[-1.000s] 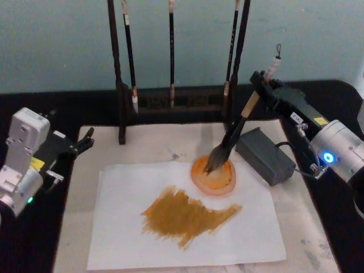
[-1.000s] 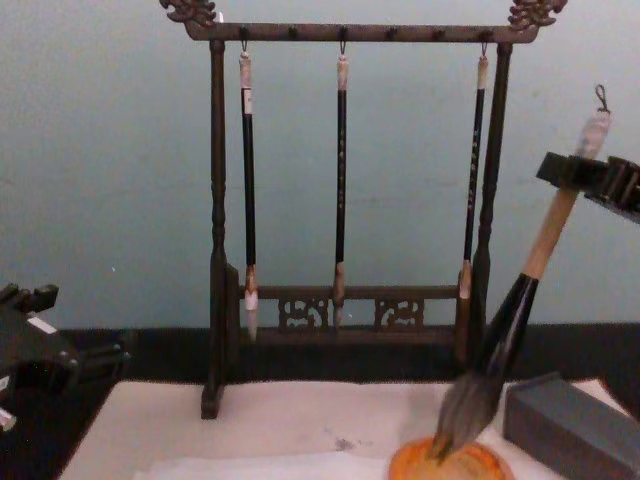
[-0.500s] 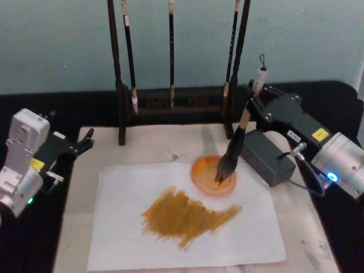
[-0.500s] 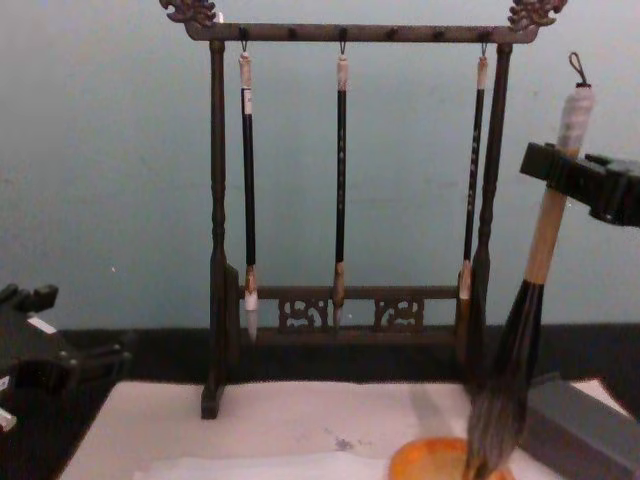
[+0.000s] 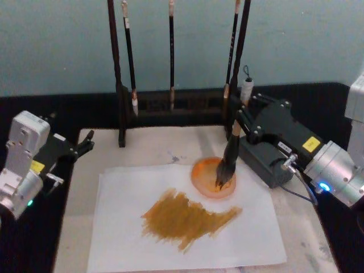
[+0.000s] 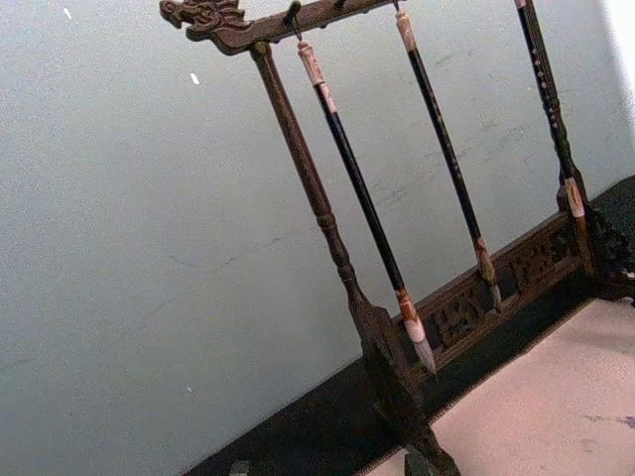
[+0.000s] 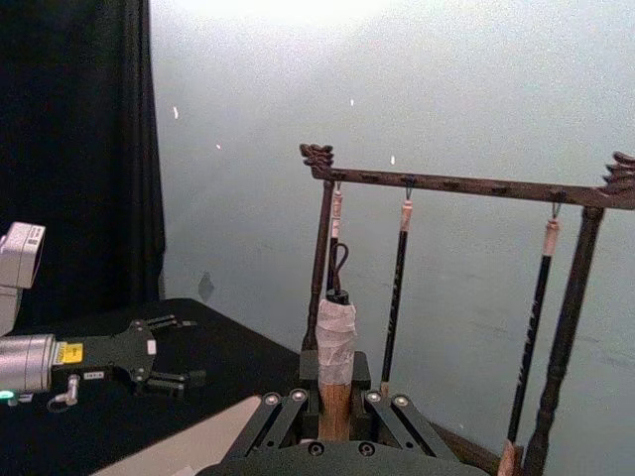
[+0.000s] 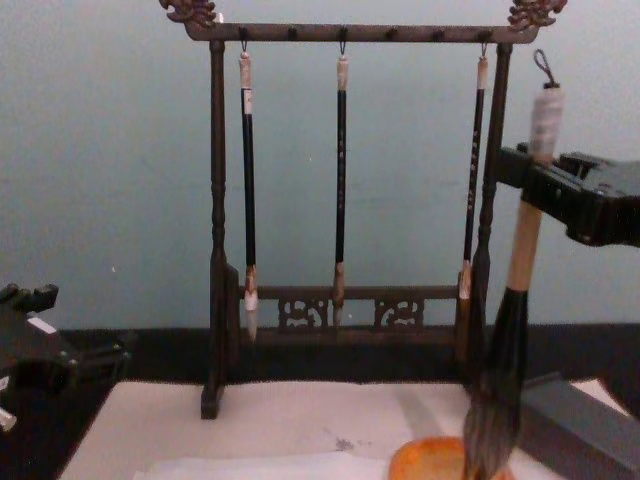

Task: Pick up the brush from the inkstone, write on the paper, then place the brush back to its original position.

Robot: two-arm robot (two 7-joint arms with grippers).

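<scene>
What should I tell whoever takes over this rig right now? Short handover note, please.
Right gripper: shut on the upper handle of the brush; the brush is near upright, tuft down in the orange dish.
Left gripper: open, parked left of the mat.
Paper: flat in front of the dish, with a brown stroke patch on it.
Done: picking up the brush; the brush is at the dish.
Left: write on the paper, put the brush back, release it, pull the arm away.
</scene>
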